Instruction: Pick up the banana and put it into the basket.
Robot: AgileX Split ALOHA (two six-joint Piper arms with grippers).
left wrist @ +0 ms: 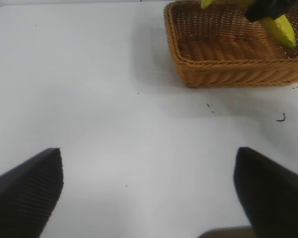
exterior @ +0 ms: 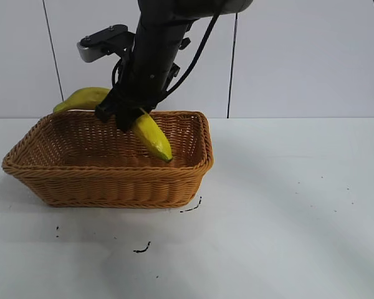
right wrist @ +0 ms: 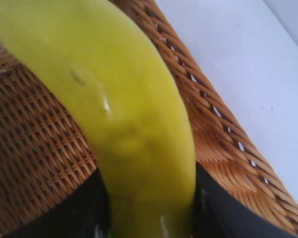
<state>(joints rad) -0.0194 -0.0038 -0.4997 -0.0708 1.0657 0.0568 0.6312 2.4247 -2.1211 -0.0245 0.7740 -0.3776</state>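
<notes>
The banana (exterior: 151, 134) is held tilted above the basket (exterior: 112, 180), one tip dipping below the braided rim, the other projecting past the far rim. It is clamped mid-length by the right end effector (exterior: 126, 115). Pick-up is judged complete; lowering and release remain. The left end effector (left wrist: 149, 191) is parked open over bare surface (exterior: 287, 212), well apart.

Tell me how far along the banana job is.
Pickup is done: the right claw is shut on the banana, held over the basket with its lower tip dipping inside. Still in hand: lowering it. Left: release and withdraw. The left claw is open over bare table, away from the basket.
</notes>
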